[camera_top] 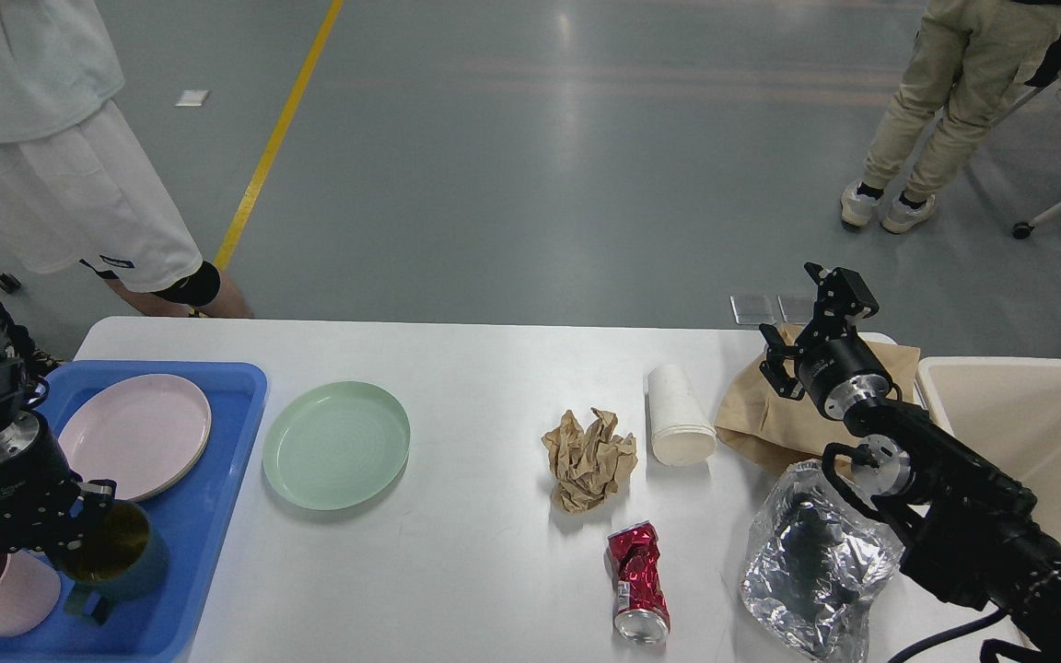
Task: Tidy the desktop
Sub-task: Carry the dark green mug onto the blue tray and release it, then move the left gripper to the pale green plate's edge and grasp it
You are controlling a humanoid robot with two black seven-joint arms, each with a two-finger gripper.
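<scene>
While the left hand (88,534) clamps a dark mug (121,552) over the blue tray (190,552), the right hand (802,318) hovers, fingers apart.

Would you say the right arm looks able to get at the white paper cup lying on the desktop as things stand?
Probably yes. The right gripper hovers open and empty just right of the white paper cup, which lies on its side on the desktop; only the brown paper bag lies between them.
</scene>
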